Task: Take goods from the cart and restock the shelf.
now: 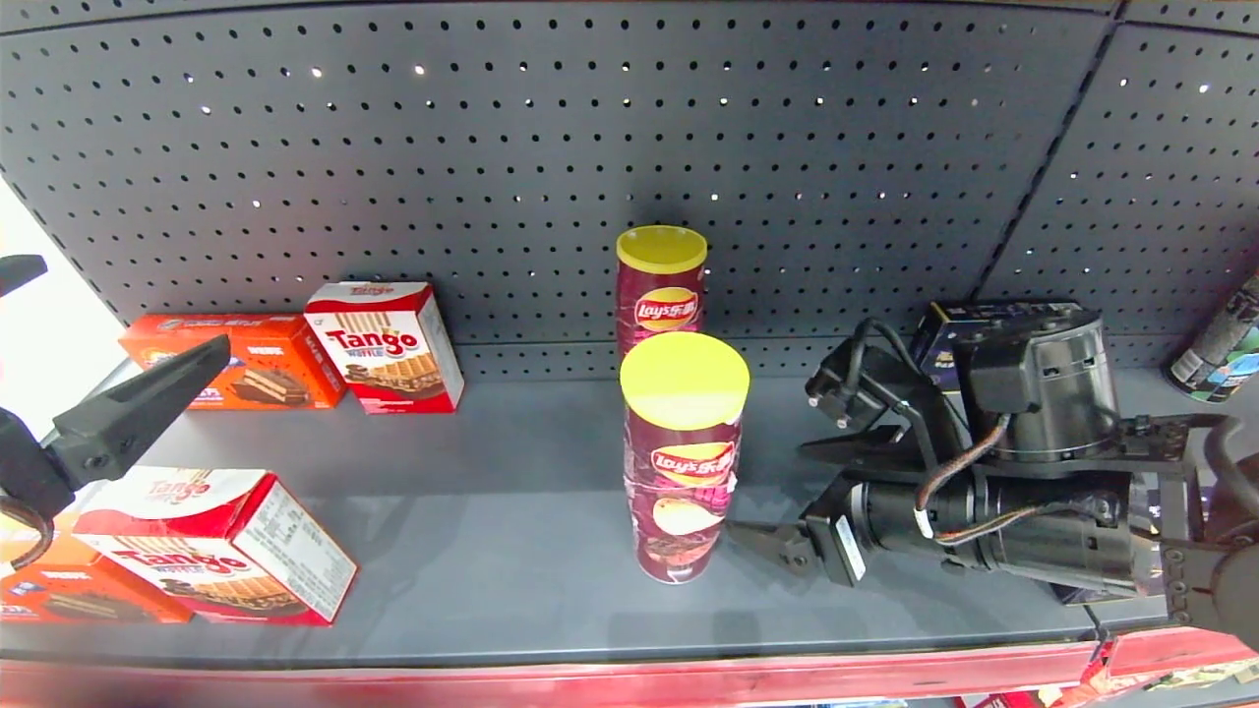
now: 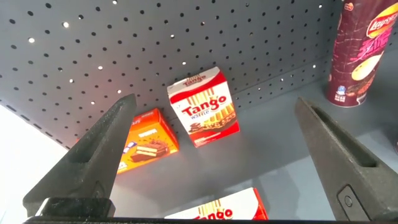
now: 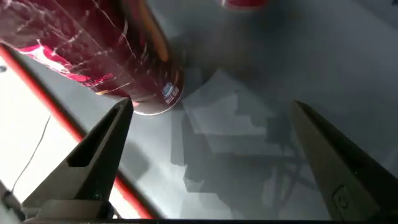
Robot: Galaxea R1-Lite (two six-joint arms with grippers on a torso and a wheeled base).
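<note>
Two dark red chip cans with yellow lids stand on the grey shelf (image 1: 492, 521), one (image 1: 684, 462) in front of the other (image 1: 661, 285). My right gripper (image 1: 772, 492) lies just right of the front can's base, open and holding nothing. In the right wrist view the can (image 3: 112, 50) sits beside one finger (image 3: 99, 155) of that gripper (image 3: 211, 109), outside the gap. My left gripper (image 1: 138, 305) hangs open at the shelf's left end above a red-and-white wafer box (image 1: 221, 546). Past the left gripper (image 2: 214, 102) stand another wafer box (image 2: 204, 107) and an orange box (image 2: 148, 142).
A red-and-white wafer box (image 1: 389, 344) and an orange box (image 1: 241, 359) stand at the back left. A second orange box (image 1: 59, 590) lies at the front left corner. A dark box (image 1: 969, 320) and a can (image 1: 1220, 344) sit at the back right. The pegboard (image 1: 590, 128) closes the back.
</note>
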